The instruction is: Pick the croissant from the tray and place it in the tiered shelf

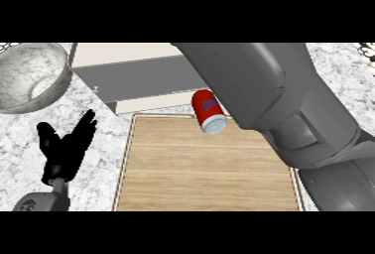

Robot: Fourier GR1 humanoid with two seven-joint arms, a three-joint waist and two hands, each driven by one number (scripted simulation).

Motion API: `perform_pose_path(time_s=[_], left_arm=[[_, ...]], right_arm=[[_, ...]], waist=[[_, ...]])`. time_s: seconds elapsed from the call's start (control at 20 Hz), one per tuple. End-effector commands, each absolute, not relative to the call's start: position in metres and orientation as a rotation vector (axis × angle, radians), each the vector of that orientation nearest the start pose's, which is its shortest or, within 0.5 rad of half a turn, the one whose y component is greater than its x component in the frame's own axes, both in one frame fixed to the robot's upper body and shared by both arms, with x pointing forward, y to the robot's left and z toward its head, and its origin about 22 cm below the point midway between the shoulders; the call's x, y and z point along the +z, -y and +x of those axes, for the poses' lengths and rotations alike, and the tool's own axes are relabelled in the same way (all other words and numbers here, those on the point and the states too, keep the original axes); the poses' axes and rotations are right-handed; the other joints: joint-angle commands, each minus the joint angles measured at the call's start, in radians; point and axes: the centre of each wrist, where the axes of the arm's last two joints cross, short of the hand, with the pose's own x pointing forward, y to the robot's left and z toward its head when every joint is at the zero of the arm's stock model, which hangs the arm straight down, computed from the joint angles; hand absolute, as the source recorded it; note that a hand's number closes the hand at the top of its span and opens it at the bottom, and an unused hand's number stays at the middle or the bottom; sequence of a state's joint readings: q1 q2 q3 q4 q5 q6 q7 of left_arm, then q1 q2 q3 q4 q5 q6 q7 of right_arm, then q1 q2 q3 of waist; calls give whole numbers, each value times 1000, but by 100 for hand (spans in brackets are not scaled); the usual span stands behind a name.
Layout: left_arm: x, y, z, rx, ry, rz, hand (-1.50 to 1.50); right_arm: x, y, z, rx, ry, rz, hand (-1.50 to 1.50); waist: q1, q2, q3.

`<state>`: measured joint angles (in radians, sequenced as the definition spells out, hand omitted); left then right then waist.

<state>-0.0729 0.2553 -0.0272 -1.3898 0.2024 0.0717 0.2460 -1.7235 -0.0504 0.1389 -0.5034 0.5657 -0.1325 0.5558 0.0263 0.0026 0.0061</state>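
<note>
Your left hand [64, 149] is resting with its fingers spread and straight, over the marble desk [99, 163] just left of the wooden tray [209, 168]. Your right forearm [278, 104] is stretching across the tray's right side toward the far tiered shelf [128, 74], hiding its hand, so you cannot tell its state, and the croissant is not showing. A red can [208, 112] is lying at the tray's far edge, and a marble bowl [29, 77] is sitting far left.

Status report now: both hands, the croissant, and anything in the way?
Left hand open, resting beside tray. Right hand and croissant hidden behind right forearm over tiered shelf. Red can at tray's far edge.
</note>
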Motion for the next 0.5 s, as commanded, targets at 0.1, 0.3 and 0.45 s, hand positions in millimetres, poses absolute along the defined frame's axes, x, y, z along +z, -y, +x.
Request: perform_pose_path(time_s=[0.1,0.3,0.45], left_arm=[[-22,-292,245,13,1136,62,0],[-34,-289,243,16,1133,94,0],[-31,-290,249,16,1117,82,0]], right_arm=[[352,-16,418,665,1692,-769,150],[344,-7,422,483,1708,-652,-150],[347,-18,416,383,1752,-585,-150]], waist=[[9,6,-8],[-3,5,-7],[-1,6,-7]])
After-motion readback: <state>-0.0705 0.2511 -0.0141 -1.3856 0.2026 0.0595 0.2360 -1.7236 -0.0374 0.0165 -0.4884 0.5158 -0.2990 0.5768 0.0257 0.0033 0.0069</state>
